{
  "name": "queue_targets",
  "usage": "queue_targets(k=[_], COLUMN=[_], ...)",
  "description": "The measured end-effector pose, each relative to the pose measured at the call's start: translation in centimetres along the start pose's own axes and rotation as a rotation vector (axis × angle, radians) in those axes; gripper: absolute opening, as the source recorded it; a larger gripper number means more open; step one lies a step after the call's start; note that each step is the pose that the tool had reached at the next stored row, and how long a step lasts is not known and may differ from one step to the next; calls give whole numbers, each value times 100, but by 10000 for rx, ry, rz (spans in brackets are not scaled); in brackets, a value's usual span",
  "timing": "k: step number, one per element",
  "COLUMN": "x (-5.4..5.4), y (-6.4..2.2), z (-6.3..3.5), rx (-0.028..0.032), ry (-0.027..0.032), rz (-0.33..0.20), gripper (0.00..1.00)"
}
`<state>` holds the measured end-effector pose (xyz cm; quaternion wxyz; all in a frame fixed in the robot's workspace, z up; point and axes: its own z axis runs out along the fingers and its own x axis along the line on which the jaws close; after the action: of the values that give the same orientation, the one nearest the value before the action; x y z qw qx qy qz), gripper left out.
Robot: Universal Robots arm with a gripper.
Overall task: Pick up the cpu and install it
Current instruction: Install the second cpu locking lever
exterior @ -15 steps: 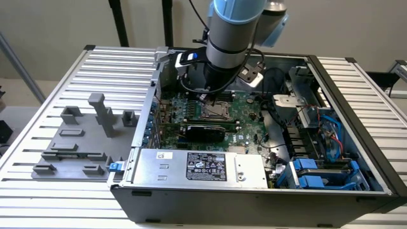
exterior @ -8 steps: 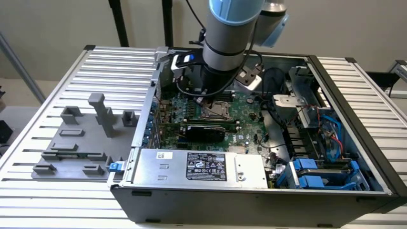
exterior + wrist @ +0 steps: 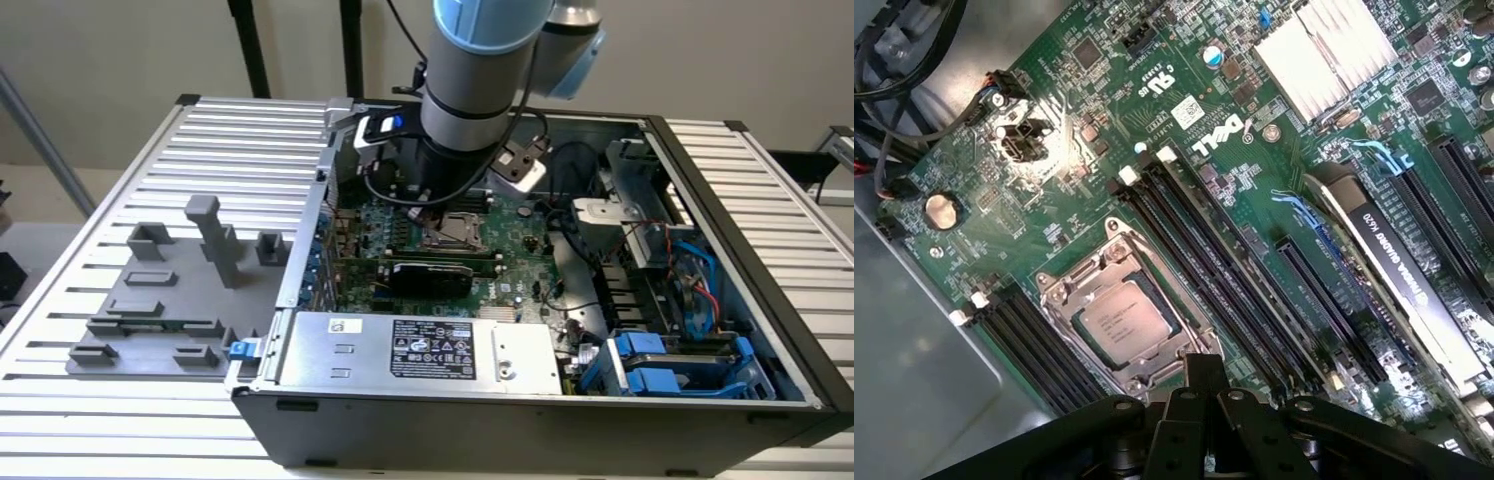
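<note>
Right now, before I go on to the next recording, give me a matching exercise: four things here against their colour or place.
Things:
1. cpu
2. heatsink
3. grey fixture blocks
4. power supply

Descriptions:
A. pale finned metal block on the board
B. on the slatted table, outside the case
C. silver top, sitting in the motherboard socket
D. metal box with a black label, at the case's near edge

Pairs: 1-C, 2-A, 3-B, 4-D
</note>
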<state>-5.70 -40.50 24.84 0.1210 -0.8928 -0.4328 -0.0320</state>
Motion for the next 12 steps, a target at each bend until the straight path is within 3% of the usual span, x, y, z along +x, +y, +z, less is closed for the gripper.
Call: queue_targets(k=[12], x=[-101], y=[-86], z=[131], rx=[-4], ry=[1], rz=[4], gripper=[11])
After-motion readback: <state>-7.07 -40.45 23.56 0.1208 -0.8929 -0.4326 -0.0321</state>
